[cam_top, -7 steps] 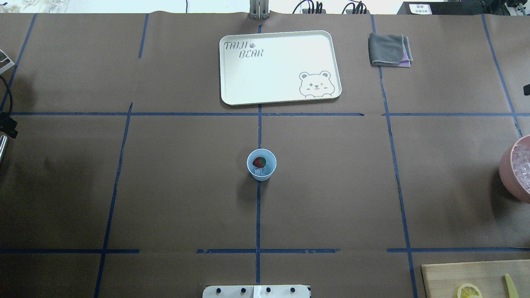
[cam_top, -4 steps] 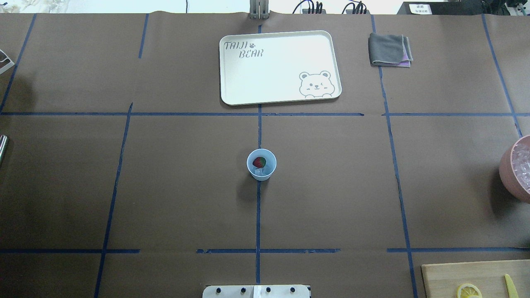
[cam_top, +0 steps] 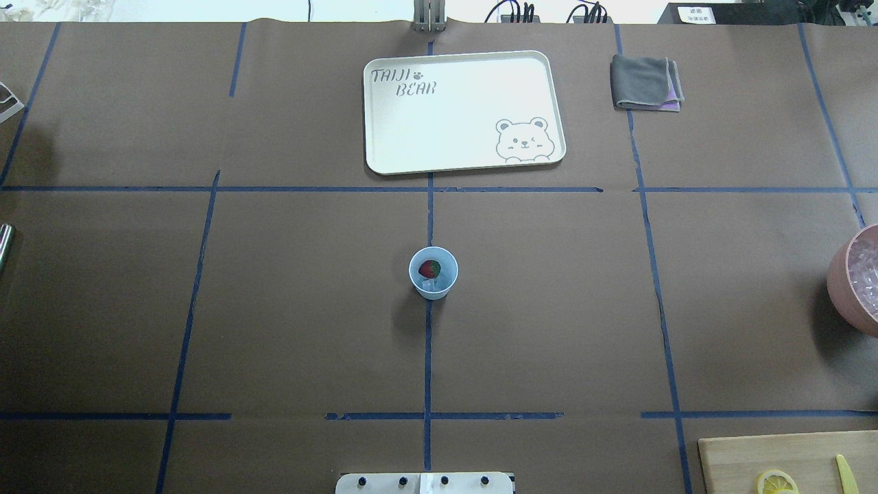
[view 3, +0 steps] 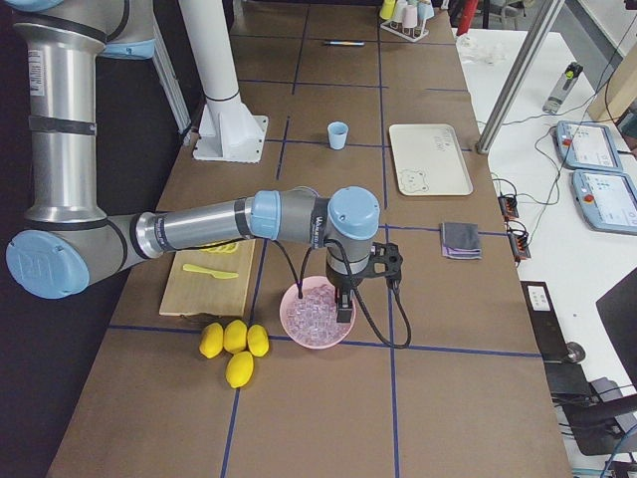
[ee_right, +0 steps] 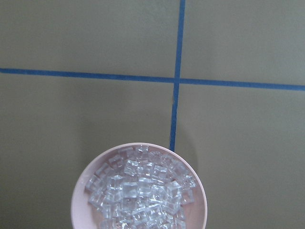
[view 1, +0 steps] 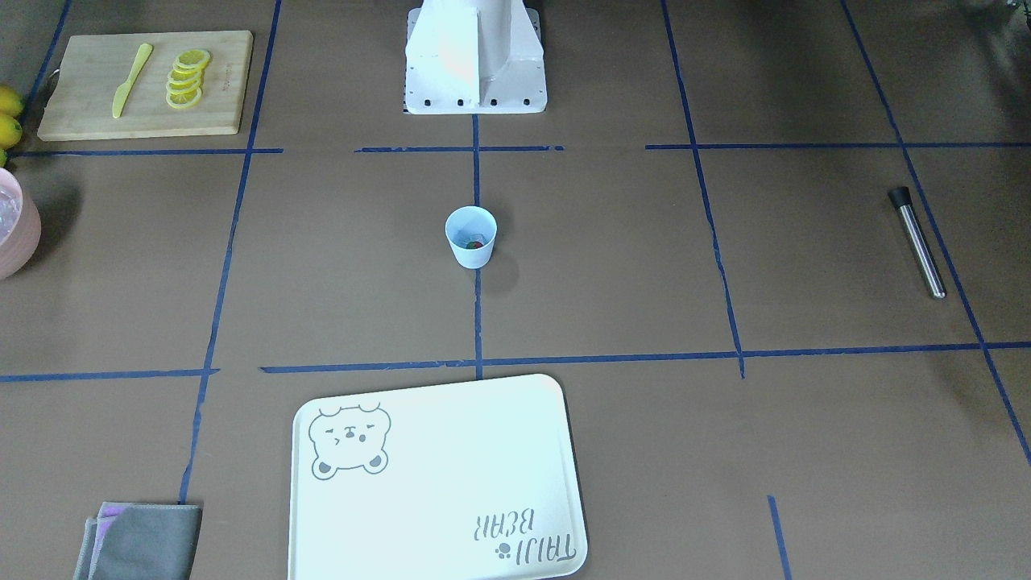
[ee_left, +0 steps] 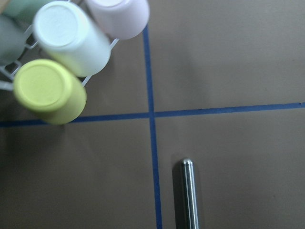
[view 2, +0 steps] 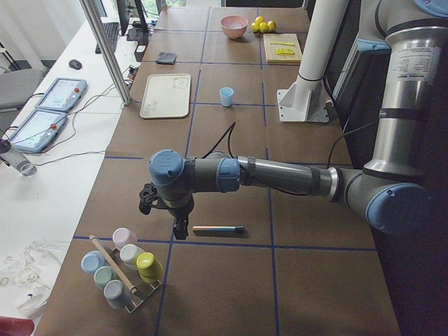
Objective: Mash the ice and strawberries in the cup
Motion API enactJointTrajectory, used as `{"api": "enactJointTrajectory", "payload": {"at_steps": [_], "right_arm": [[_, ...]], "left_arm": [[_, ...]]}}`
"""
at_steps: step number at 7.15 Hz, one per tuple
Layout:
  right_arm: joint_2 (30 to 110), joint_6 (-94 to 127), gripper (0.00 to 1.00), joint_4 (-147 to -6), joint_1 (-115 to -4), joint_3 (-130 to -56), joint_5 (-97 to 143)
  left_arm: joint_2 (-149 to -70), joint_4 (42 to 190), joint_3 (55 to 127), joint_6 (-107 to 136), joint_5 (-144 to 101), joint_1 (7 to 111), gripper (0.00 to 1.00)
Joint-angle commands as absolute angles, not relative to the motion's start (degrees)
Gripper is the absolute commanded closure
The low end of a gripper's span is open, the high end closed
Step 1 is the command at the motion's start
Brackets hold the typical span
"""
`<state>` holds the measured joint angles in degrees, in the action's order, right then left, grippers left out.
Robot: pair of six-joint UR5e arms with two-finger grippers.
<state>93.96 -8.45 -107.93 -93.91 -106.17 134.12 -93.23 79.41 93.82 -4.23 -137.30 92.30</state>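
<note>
The pale blue cup [cam_top: 433, 273] stands upright at the table's middle, also seen in the front view [view 1: 471, 236]. Inside it lie a red strawberry [cam_top: 429, 268] and a clear ice cube [cam_top: 435, 283]. Far off at the table's left end, my left gripper [view 2: 180, 225] hangs just beside a metal muddler [view 2: 218, 228] that lies flat on the table. At the opposite end my right gripper [view 3: 343, 310] hovers over a pink bowl [view 3: 299, 334] full of ice cubes [ee_right: 139, 191]. Neither gripper's fingers show clearly, so I cannot tell their state.
A white bear tray [cam_top: 464, 110] and a folded grey cloth [cam_top: 645, 82] lie at the far side. A cutting board [view 1: 145, 84] holds lemon slices and a yellow knife, with whole lemons [view 3: 231, 344] nearby. A rack of coloured cups [view 2: 122, 269] stands beside the left gripper.
Dark parts of the arms that showed at the overhead view's left and right edges have slid out of it. The cup and its contents have not moved.
</note>
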Motion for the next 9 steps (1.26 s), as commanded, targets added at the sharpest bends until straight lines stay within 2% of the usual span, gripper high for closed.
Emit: {"api": "enactJointTrajectory", "payload": {"at_steps": [1, 5, 9], "right_arm": [[94.2, -8.6, 0.0, -108.1, -93.9, -104.8, 134.0], [94.4, -9.1, 0.0, -107.7, -91.8, -105.5, 132.4], [94.5, -8.5, 0.0, -104.3, -91.8, -105.3, 132.3]], "left_arm": [[-92.1, 78.9, 94.1, -2.1, -138.1, 92.5, 0.0], [-91.9, 75.2, 100.9, -0.6, -141.4, 91.1, 0.0], [-90.1, 75.5, 104.0, -0.4, -141.8, 90.7, 0.0]]}}
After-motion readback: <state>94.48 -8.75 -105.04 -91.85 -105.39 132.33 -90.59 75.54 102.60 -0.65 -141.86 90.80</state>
